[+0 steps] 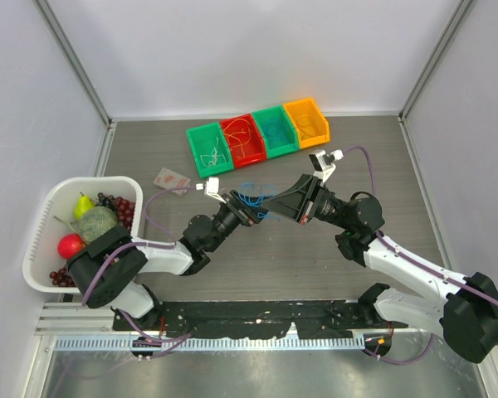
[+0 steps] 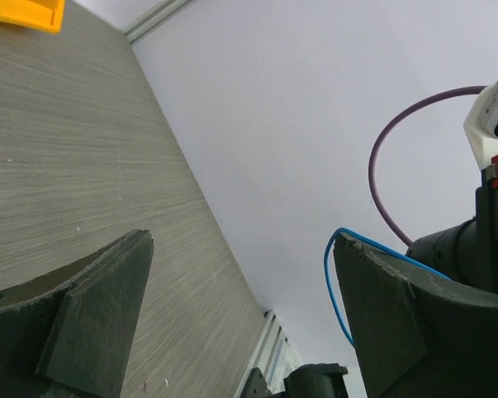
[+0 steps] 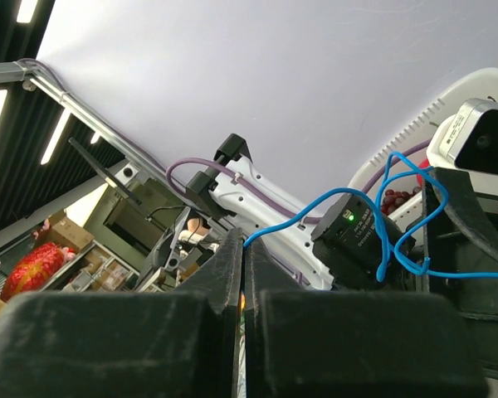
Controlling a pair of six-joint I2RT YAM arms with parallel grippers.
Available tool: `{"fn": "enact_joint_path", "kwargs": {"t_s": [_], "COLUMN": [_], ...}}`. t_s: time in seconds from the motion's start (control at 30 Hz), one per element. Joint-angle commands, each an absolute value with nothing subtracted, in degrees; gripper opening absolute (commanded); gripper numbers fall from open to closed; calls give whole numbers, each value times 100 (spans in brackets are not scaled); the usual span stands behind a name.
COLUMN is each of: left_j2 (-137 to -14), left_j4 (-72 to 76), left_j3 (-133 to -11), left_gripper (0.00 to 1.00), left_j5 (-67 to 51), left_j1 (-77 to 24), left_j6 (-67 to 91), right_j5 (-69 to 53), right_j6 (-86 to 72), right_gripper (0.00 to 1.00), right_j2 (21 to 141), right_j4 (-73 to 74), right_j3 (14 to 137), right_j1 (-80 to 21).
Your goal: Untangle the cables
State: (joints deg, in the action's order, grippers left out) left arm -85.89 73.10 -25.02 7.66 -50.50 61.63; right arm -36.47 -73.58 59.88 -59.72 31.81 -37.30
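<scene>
A thin blue cable (image 1: pixel 251 192) hangs in a loose tangle above the table's middle, between my two grippers. In the right wrist view my right gripper (image 3: pixel 245 242) is shut on one end of it, and the blue cable (image 3: pixel 349 197) loops away to the right. My left gripper (image 2: pixel 241 242) stands wide open; the blue cable (image 2: pixel 329 282) drapes over the edge of its right finger (image 2: pixel 394 319), with nothing between the jaws. From above, the left gripper (image 1: pixel 242 209) and right gripper (image 1: pixel 267 205) nearly meet tip to tip. Other thin cables lie in the green bin (image 1: pixel 204 133) and the red bin (image 1: pixel 229 124).
Four small bins stand in a row at the back: green, red, teal (image 1: pixel 263 114) and orange (image 1: pixel 317 109). A white basket (image 1: pixel 41 217) of fruit sits at the left edge. A small card (image 1: pixel 172 179) lies in front of the green bin.
</scene>
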Motion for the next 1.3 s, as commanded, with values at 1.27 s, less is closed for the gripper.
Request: {"fn": "enact_joint_path", "kwargs": {"t_s": [1.27], "left_j2": [-7613], "left_j4": [3697], "left_j3": [-2418], "left_gripper": [62], "left_j5": [3382], "left_j1": [-5098], "left_j6": [6733], "right_j5": [-3656], "right_j6": [-7341], "right_gripper": [1], "right_j2": [5494], "right_j4": [-5785], "right_j3": [3496], "right_j1": [-3560]}}
